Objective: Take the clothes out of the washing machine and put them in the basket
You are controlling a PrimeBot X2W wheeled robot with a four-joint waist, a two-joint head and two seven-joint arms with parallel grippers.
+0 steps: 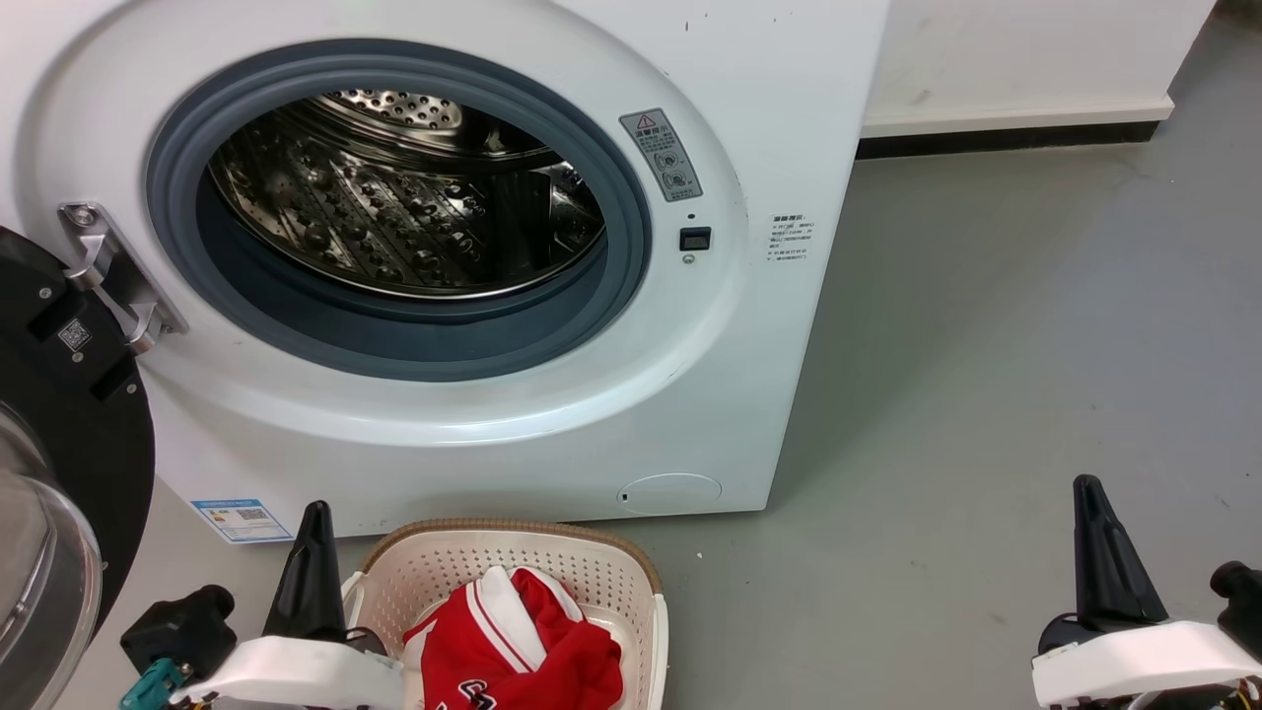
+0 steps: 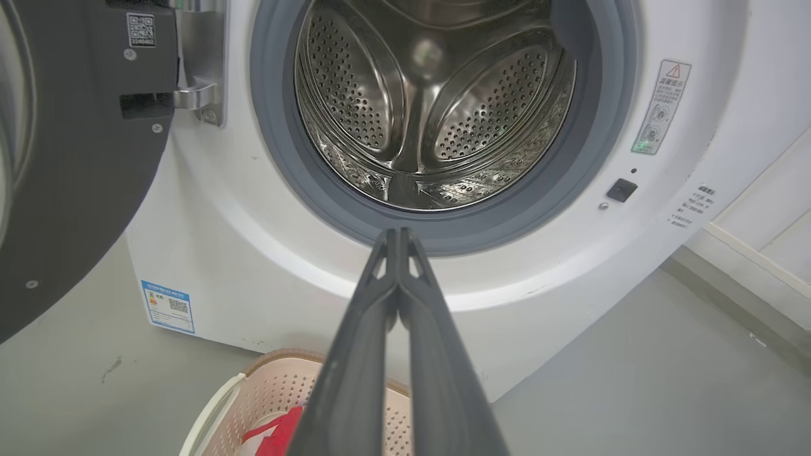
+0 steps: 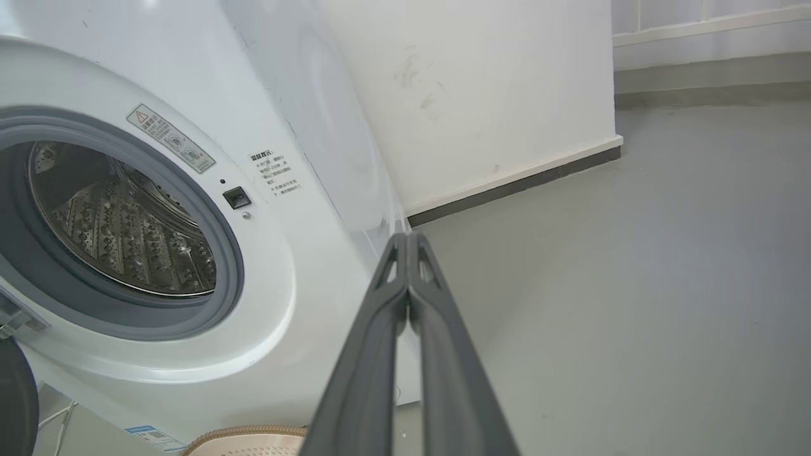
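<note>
Clothes [image 1: 513, 651], red, bundled in basket [image 1: 592, 567], washing machine [image 1: 690, 394] door [image 1: 89, 424] swung open

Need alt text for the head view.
A white front-loading washing machine stands with its door swung open at left and its steel drum looking empty. Red clothes lie in the cream basket on the grey floor before it. The left pincer and right pincer point up from the bottom edge.

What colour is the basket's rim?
Brown, woven look; the basket rim shows best in the head view.
</note>
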